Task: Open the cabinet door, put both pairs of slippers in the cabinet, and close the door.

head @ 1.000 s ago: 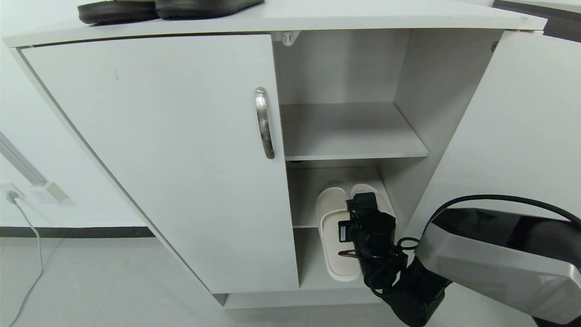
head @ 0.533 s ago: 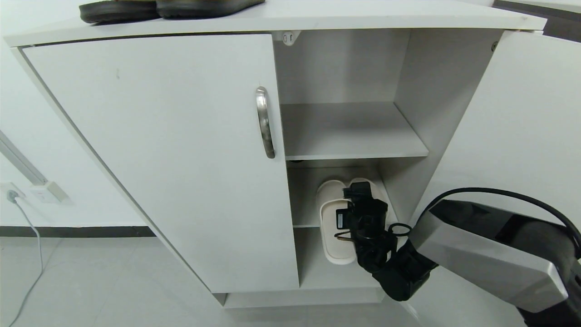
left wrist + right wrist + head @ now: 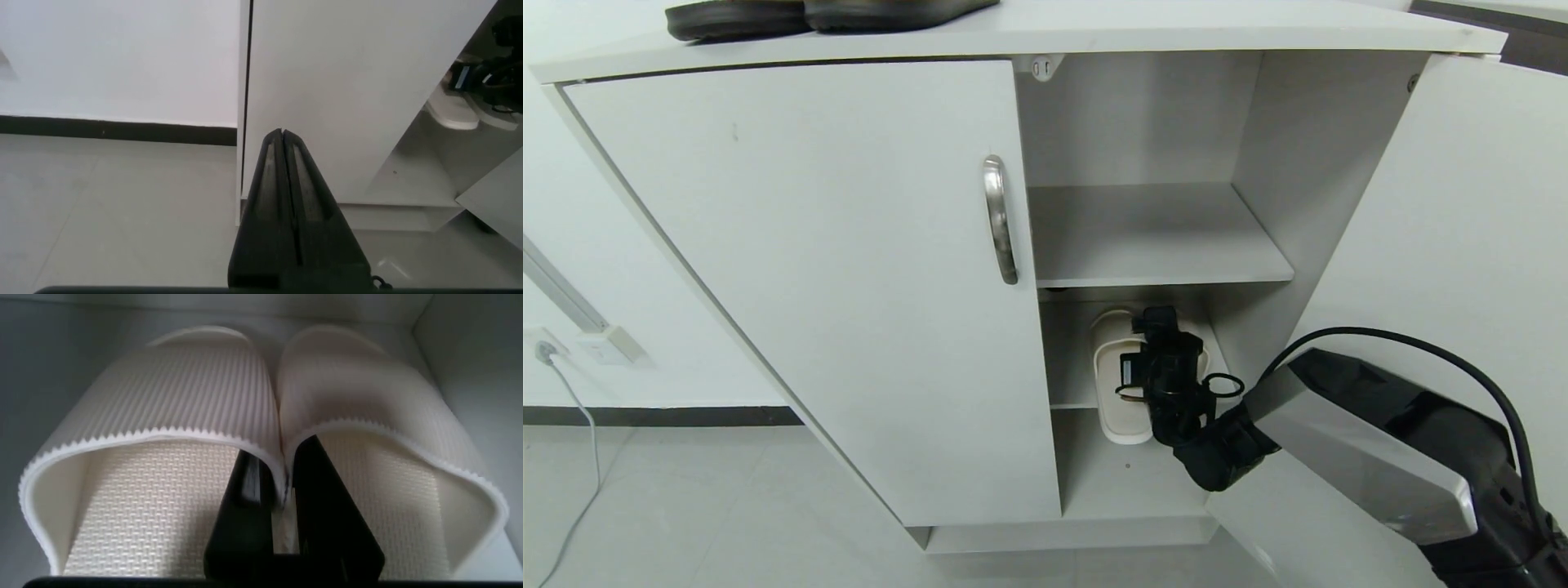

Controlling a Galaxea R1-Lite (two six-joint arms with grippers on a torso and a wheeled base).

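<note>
Cabinet (image 3: 1307, 163): white and floor-standing, with an upper shelf (image 3: 1152, 237) and a lower shelf (image 3: 1072, 384) beneath it.
Right door (image 3: 1462, 204): swung wide open, so that half of the interior is exposed.
Left door (image 3: 809, 269): shut, with its metal handle (image 3: 999, 220) upright at the inner edge.
Dark slippers (image 3: 825, 12): this pair lies side by side on the cabinet top, well apart from both grippers and not yet stowed.
White slippers (image 3: 1112, 384): this pair is under the upper shelf, toes inward and heels overhanging the lower shelf's front edge. Whether the soles rest on it cannot be told.
Right gripper (image 3: 284, 498): reaches into the open half, clamped on the two touching inner strap edges of the white slippers, which sit one on either side of it.
Left gripper (image 3: 282, 143): fingers pressed together on nothing, low over the floor (image 3: 122, 212) outside the cabinet.
Step in hand: judged to be stowing the first pair.
Next move: probably set the pair down, release and back out clear of the upper shelf, then fetch the dark pair.
</note>
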